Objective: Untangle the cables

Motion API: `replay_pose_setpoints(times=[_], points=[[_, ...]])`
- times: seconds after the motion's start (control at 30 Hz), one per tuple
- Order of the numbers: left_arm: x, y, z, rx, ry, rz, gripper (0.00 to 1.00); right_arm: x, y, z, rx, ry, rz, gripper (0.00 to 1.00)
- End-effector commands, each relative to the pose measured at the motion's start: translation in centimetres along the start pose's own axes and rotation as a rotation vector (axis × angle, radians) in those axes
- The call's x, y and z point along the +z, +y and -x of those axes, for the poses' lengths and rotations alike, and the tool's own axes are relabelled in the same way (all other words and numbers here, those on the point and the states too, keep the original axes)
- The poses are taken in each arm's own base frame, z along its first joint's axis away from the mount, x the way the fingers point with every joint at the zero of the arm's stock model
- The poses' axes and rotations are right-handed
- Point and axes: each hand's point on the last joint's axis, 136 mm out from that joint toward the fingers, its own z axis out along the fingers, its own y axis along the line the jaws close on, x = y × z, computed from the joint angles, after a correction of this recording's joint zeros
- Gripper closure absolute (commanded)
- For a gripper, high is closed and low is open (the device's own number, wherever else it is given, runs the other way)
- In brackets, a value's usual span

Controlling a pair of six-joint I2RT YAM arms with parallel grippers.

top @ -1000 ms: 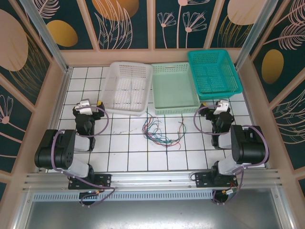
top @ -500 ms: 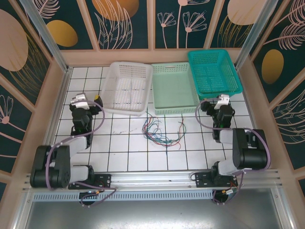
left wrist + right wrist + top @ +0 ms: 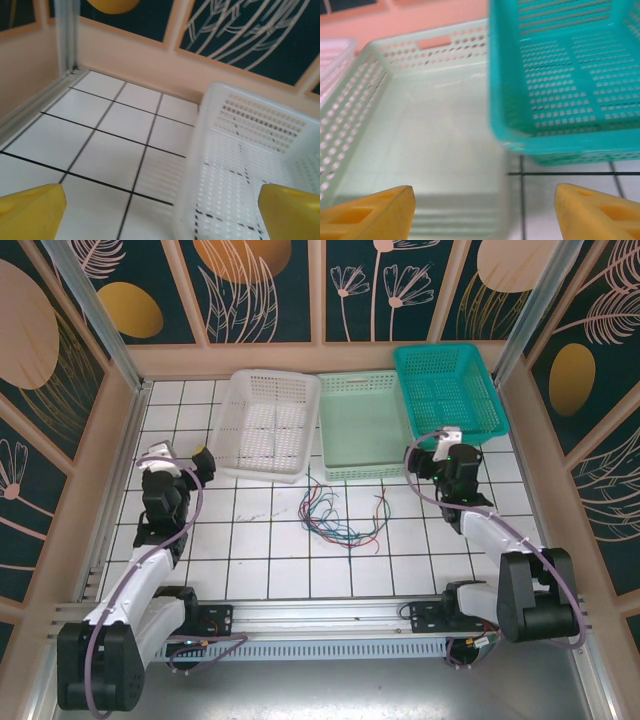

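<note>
Task is at the very start, nothing done yet. The cables (image 3: 340, 515) lie in one loose bundle on the tiled desk (image 3: 250, 560), mid-desk, just in front of the pale green basket (image 3: 365, 425). Red, green, blue and dark strands cross each other and fan out toward the near side. No strand is pulled free or laid apart. From above the strands are too thin to say which crosses over which, so the knot may be looser than it looks.

Your left pincer (image 3: 160, 220) is spread wide and holds nothing. It sits at the left of the desk beside the white basket (image 3: 250, 165), well apart from the cables and facing the back wall. Your right pincer (image 3: 485, 215) also has its jaws apart with nothing between them. It points at the gap where the green basket meets the teal basket (image 3: 560, 80), off to the right of the bundle.

All three baskets look empty. Everything is left: bring both pincers over to the bundle, take one strand each, draw them apart, and repeat until every strand is separate.
</note>
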Motion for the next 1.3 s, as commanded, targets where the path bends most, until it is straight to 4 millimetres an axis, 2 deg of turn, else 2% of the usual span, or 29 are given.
replay_pose_setpoints(times=[0.0,0.13,0.27,0.43,0.6,0.7,0.83,0.97,1.03,1.13,1.27], points=[[-0.5,-2.1,-1.4,0.02,0.072,-0.063,0.02,-0.3,3.9,0.4,-0.061,0.042,0.087,0.27],[-0.9,-4.7,-1.4,0.036,0.087,-0.135,0.01,-0.5,8.5,-0.9,-0.068,0.112,0.252,0.27],[-1.6,-6.7,-2.2,0.043,0.108,-0.184,0.02,-0.3,11.8,-2.8,-0.064,0.202,0.354,0.32],[-2.2,-10.5,-4.8,0.061,0.163,-0.28,0.02,0.3,16.5,-4.8,-0.059,0.275,0.466,0.38],[-2.7,-13.7,-7.9,0.06,0.231,-0.368,0.02,2.1,19.9,-6.7,-0.023,0.343,0.523,0.44],[-3.0,-14.8,-9.2,0.06,0.259,-0.409,0.02,3.0,21.5,-7.7,-0.032,0.384,0.548,0.49],[-3.5,-15.5,-10.2,0.074,0.291,-0.437,0.03,3.7,21.4,-8.3,-0.046,0.405,0.515,0.51],[-4.2,-17.0,-11.3,0.129,0.33,-0.491,0.05,3.2,19.0,-8.7,-0.079,0.419,0.408,0.51],[-4.5,-18.2,-12.7,0.207,0.38,-0.513,0.06,2.6,17.5,-8.6,-0.077,0.42,0.351,0.51],[-4.8,-20.0,-14.8,0.297,0.435,-0.539,0.05,0.8,16.6,-8.6,-0.051,0.413,0.341,0.5],[-5.0,-21.8,-16.3,0.303,0.459,-0.594,0.05,-1.2,15.2,-9.3,-0.002,0.427,0.303,0.51]])
